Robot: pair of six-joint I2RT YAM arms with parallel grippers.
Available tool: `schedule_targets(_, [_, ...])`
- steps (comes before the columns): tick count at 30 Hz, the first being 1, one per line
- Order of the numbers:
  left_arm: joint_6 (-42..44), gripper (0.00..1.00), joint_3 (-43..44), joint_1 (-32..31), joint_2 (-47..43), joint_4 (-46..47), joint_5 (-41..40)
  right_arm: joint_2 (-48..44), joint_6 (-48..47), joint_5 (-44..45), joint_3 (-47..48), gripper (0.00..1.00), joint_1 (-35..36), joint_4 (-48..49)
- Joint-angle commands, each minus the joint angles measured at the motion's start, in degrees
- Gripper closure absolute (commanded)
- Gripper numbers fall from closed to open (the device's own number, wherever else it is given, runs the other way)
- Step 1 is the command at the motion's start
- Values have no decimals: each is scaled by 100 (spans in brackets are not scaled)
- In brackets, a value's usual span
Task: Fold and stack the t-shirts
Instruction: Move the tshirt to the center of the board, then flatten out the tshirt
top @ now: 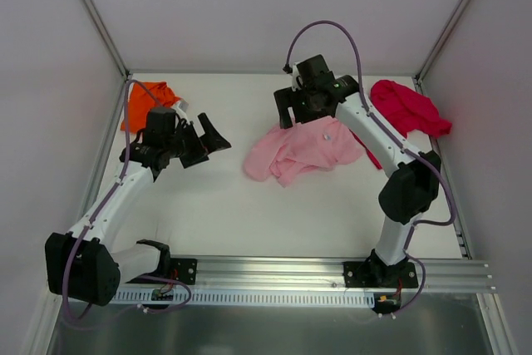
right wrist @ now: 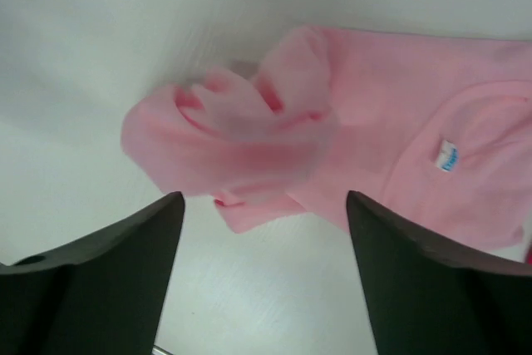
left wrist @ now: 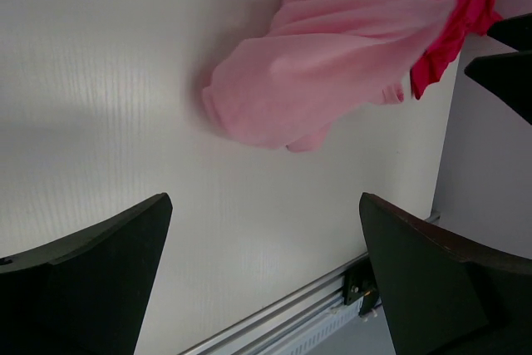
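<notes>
Top external shows the pink tee (top: 303, 149) crumpled on the middle of the table (top: 249, 214), orange tee (top: 145, 99) far left, red tee (top: 407, 107) far right; left claw (top: 211, 140) and right claw (top: 286, 112) gape empty, the right over pink, seemingly to spread it.

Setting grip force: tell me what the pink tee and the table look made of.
Pink tee: soft, thin matte cloth, likely cotton knit; it slumps in loose folds and bears a small sewn label. Table: rigid white matte sheet, faintly ribbed, perhaps plastic.

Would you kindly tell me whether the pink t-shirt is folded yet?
Not folded: the pink t-shirt lies crumpled in a loose heap, its edges bunched and overlapping unevenly.
</notes>
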Motion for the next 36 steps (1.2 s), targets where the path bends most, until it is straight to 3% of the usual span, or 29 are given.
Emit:
schedule_targets(1, [40, 1, -59, -106, 147, 405, 35, -452, -185, 152, -348, 8, -57, -92])
schedule_targets(3, [40, 1, -33, -176, 261, 458, 35, -646, -264, 546, -533, 3, -65, 14])
schedule_targets(8, [5, 1, 28, -343, 543, 677, 87, -699, -186, 1162, -640, 2, -197, -231])
schedule_targets(13, [14, 1, 335, -607, 1166, 766, 210, -664, 331, 1585, -797, 7, -487, -539])
schedule_targets(18, [84, 1, 811, -906, 1598, 704, 44, -830, 640, 1717, -1675, 9, -689, -514])
schedule_targets(24, [163, 1, 802, -976, 1993, 757, 70, -1226, 781, 1524, -2677, 10, -769, -250])
schedule_targets(30, [111, 1, 688, -1099, 2582, 923, 140, -1525, 799, 1279, -2916, 10, -786, -232])
schedule_targets(36, [49, 1, 670, -1301, 2907, 1108, 87, -1919, 1123, 111, -3135, 11, -786, -127])
